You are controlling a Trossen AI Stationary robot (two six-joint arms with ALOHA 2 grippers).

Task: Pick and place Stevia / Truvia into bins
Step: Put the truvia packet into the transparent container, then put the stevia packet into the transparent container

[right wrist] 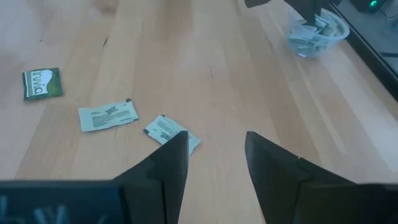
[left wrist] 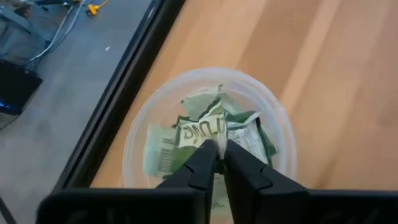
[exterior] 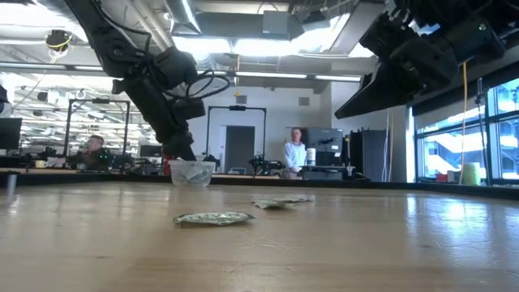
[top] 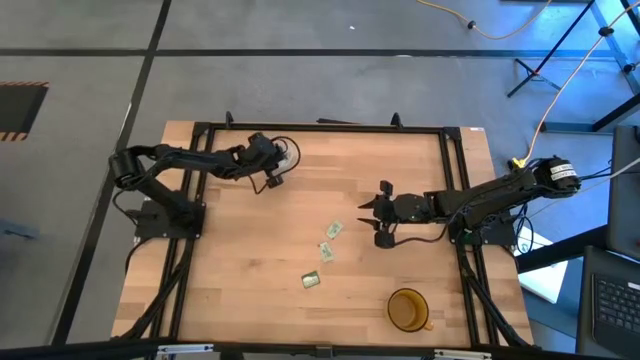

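Note:
The bin is a small clear cup near the table's far edge, also seen in the high view as cup and in the low view as cup. Several green-and-white Truvia sachets lie inside it. My left gripper points down into its mouth, shut on one sachet. Three more sachets lie flat mid-table: sachet, sachet and sachet. My right gripper hovers open above the table just right of them, with the nearest sachet at its left fingertip in the right wrist view. My left gripper pinches a Truvia sachet by its upper edge between its two fingertips. The fingers come from above, pointing down into the cup. The sachet hangs below them inside the cup's mouth, among the other sachets there.
An amber cup stands near the table's near edge on the right. A black frame rail runs along the far edge beside the clear cup. Bare wood lies left of the loose sachets. People stand in the room beyond the table.

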